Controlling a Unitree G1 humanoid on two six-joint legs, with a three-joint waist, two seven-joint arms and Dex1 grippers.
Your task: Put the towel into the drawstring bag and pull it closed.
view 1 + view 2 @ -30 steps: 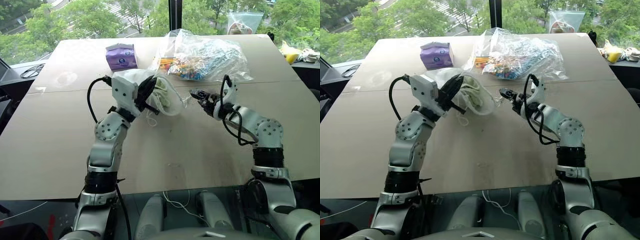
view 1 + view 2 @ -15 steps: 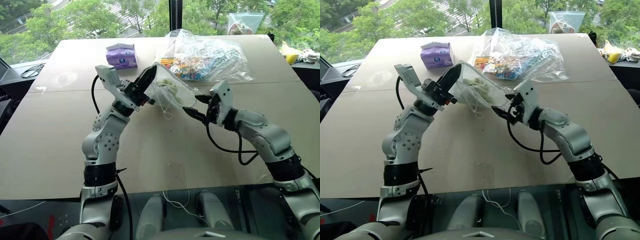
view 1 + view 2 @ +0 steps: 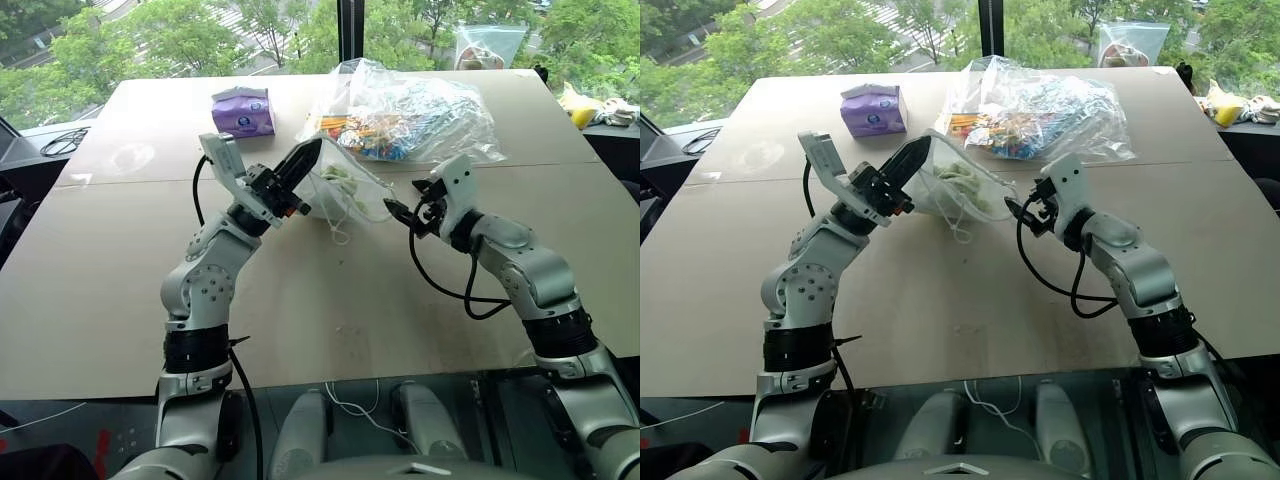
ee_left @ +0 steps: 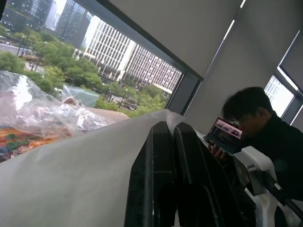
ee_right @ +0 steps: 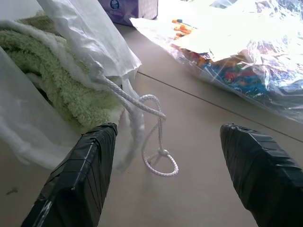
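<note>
Since a second ago my left fingers have rolled over and lifted the drawstring bag off the counter; they stay pinched shut on its fabric, just left of frame centre. My right fingers have rolled too and backed off from the bag's mouth; they now stand wide apart and empty beside it. The right wrist view shows the green towel sitting inside the bag and a looped cord dangling between my right fingers, above the counter. The left wrist view shows a person in dark clothes beyond the bag. The clear plastic bag and purple packet lie toward the top; the lower counter is bare.
</note>
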